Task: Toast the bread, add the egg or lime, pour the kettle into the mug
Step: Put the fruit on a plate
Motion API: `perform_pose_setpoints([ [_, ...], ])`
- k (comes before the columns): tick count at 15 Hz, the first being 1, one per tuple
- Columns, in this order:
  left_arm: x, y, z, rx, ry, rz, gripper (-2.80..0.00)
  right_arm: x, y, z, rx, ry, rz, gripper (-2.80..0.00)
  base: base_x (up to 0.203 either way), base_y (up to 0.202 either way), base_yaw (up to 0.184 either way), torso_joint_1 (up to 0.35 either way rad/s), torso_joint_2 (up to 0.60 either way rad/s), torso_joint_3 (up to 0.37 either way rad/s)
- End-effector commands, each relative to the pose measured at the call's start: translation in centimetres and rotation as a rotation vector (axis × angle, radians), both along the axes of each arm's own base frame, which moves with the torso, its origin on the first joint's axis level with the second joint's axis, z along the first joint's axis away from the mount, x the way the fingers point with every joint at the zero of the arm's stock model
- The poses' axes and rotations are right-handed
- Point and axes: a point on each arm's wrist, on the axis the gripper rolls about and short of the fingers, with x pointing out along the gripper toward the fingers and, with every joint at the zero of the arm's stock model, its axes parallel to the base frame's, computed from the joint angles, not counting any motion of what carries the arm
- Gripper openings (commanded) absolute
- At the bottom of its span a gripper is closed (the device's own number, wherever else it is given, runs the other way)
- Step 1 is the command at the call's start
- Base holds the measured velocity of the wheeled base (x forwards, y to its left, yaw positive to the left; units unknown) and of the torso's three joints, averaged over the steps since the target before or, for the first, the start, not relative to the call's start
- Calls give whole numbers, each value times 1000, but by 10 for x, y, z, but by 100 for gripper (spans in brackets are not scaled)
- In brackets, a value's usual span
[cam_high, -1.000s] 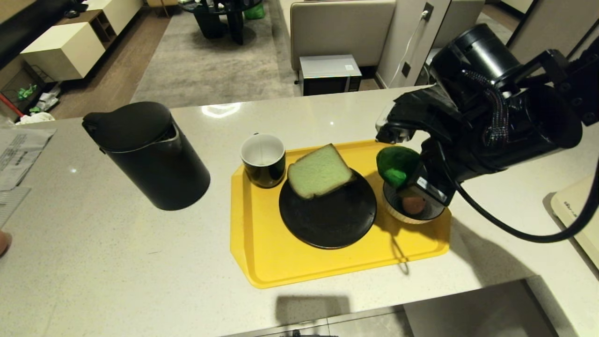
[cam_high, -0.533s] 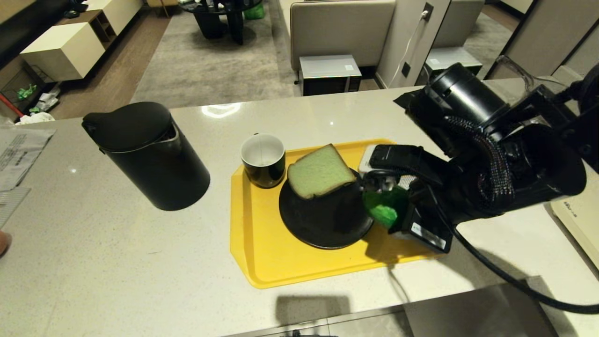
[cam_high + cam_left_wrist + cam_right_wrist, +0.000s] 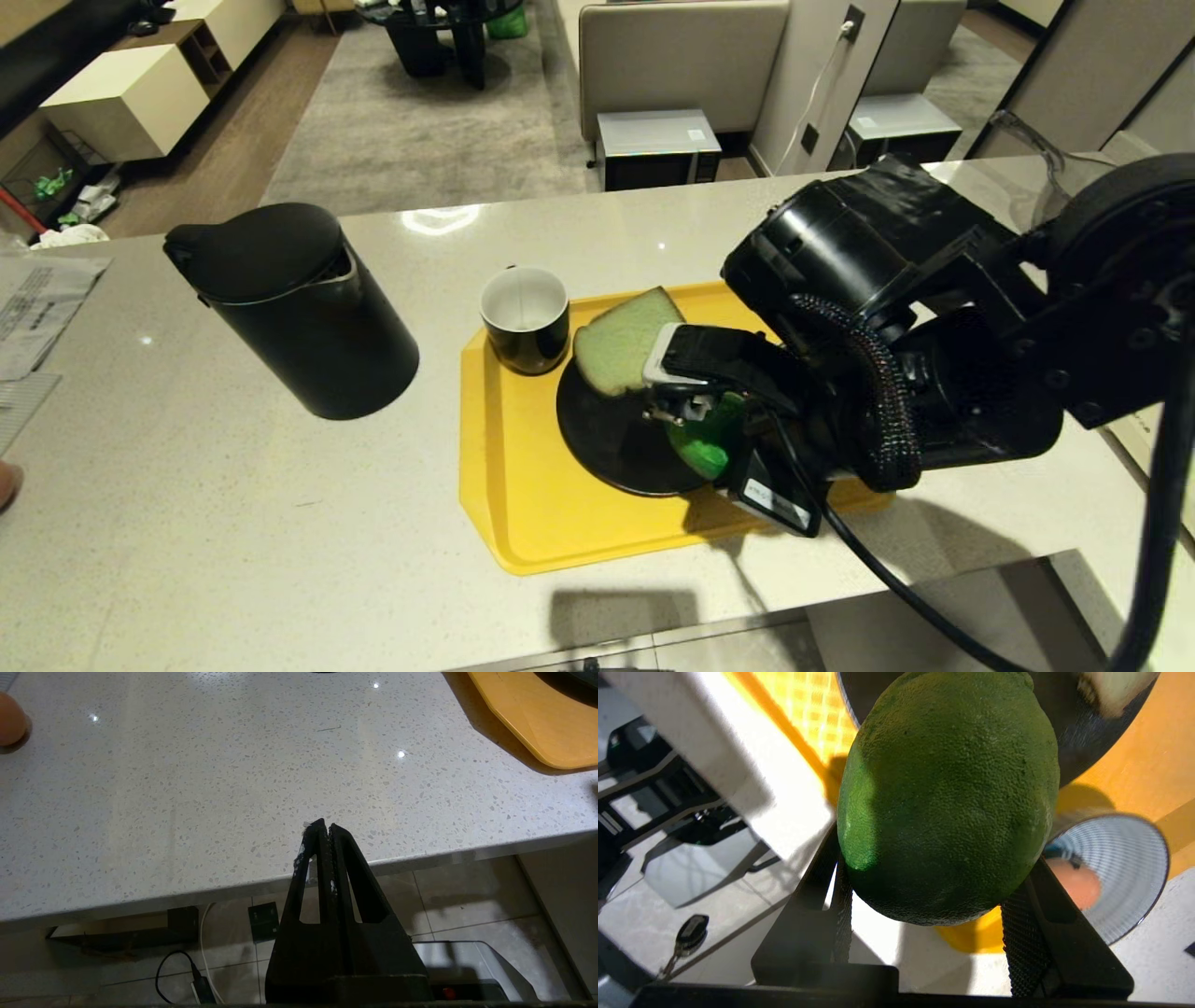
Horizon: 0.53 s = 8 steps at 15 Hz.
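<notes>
Lime [image 3: 948, 798]: pinched between right gripper [image 3: 705, 439] fingers, above black plate [image 3: 607, 434] at its 4 o'clock edge. Bread [image 3: 621, 341] at plate's 12. Mug [image 3: 525, 317], kettle [image 3: 289, 308] toward 9. Left gripper [image 3: 324, 833]: fingers pressed together, off counter edge.

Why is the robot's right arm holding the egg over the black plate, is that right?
Not quite. The right gripper holds the lime, not the egg. The right wrist view shows the green bumpy fruit between its jaws, while the egg lies in the striped bowl. The lime does hang over the black plate.
</notes>
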Motion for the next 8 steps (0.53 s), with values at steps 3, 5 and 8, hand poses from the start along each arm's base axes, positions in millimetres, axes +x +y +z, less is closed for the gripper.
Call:
perform_pose_setpoints([
  [3,0,0,0,0,-1,1,-280,13,20,-8,-3,-17,2,-280,0,0,0,0,0,0],
  [5,0,0,0,0,-1,1,-280,20,28,-9,-2,-38,-11,-280,0,0,0,0,0,0],
  [8,0,0,0,0,-1,1,-280,27,39,-15,-5,-48,-13,-280,0,0,0,0,0,0],
])
